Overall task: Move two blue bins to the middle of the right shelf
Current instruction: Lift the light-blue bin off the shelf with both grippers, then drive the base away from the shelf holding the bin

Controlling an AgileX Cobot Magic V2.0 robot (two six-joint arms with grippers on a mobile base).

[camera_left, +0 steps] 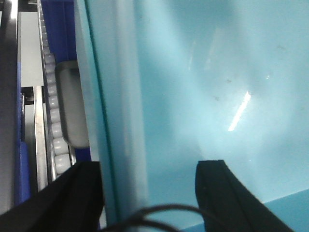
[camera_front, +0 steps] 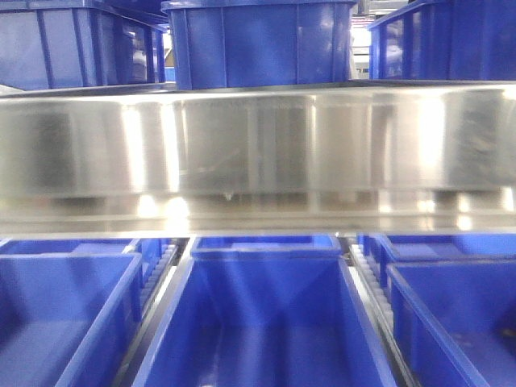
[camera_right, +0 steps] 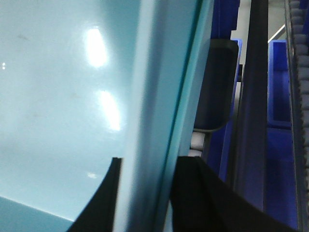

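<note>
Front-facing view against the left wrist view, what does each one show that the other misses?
Only the front-facing view: a steel shelf beam running across, with rows of bins above and below it. Only the left wrist: a pale blue bin, with the left tool straddling its wall. Both: dark blue bins and roller tracks.

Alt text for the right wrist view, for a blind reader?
A pale blue bin fills the left side, its thick rim running up between the two black fingers of the right claw, which sit against either side of it. Further right are dark blue bins and a strip of white rollers.
</note>
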